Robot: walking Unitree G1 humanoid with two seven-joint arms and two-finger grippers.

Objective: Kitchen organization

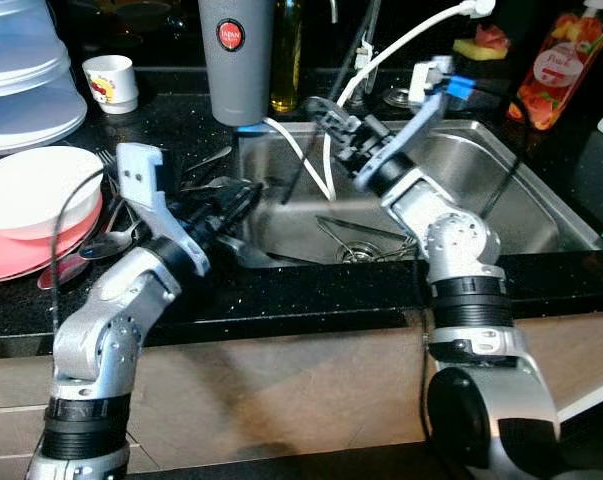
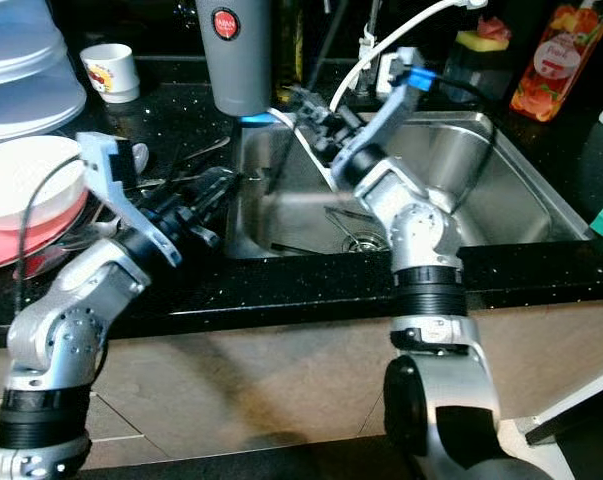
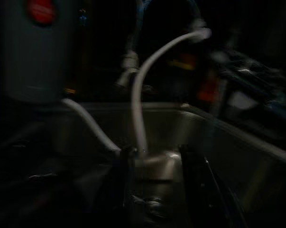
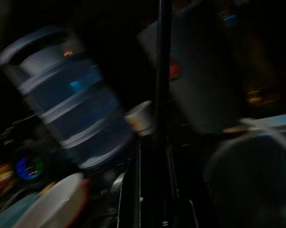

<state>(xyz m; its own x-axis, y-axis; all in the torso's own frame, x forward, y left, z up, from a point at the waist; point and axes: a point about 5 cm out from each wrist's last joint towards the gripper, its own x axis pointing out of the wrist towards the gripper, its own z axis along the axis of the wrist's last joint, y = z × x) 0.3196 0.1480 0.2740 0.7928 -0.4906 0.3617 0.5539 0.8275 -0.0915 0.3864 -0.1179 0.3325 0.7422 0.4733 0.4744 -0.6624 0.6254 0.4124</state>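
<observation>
My right gripper [image 1: 323, 112] reaches over the back left corner of the steel sink [image 1: 501, 190]. It is shut on a long thin black rod [image 1: 299, 168], which slants down into the basin; the right wrist view has the rod [image 4: 161, 71] running straight up between the fingers. My left gripper [image 1: 247, 198] lies low over the counter at the sink's left rim and points toward the basin. The left wrist view shows its fingers [image 3: 126, 180] apart with nothing between them. Spoons and forks [image 1: 116, 240] lie on the counter beside the left arm.
A white bowl [image 1: 31, 190] sits on a pink plate [image 1: 21, 255] at the left, below clear stacked containers [image 1: 21, 80]. A grey canister [image 1: 236, 60], a white cup [image 1: 113, 82], a white hose [image 1: 401, 45] and a soap bottle [image 1: 566, 65] line the back. Utensils lie by the drain [image 1: 356, 250].
</observation>
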